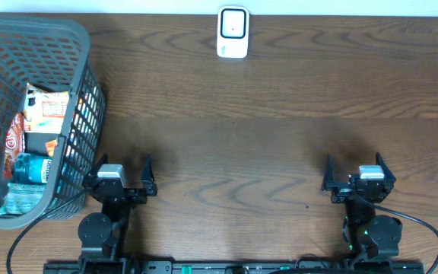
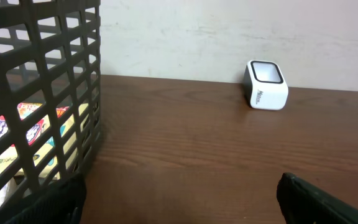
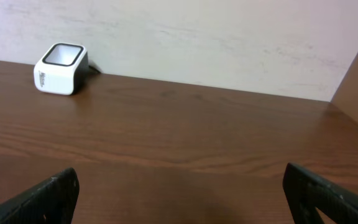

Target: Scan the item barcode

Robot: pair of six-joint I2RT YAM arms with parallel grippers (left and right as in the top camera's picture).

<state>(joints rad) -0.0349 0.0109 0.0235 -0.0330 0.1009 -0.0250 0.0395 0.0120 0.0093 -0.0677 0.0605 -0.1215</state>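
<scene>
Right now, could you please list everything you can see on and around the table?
basket: one, dark grey mesh, left end of the table
packets: several, exact count unclear, orange, white and teal, inside the basket
barcode scanner: one, white with a dark face, middle of the table's far edge
table: one, dark brown wood, under everything
wall: one, off-white, behind the table
left pincer: one, black, open and empty, near edge beside the basket
right pincer: one, black, open and empty, near edge on the right
</scene>
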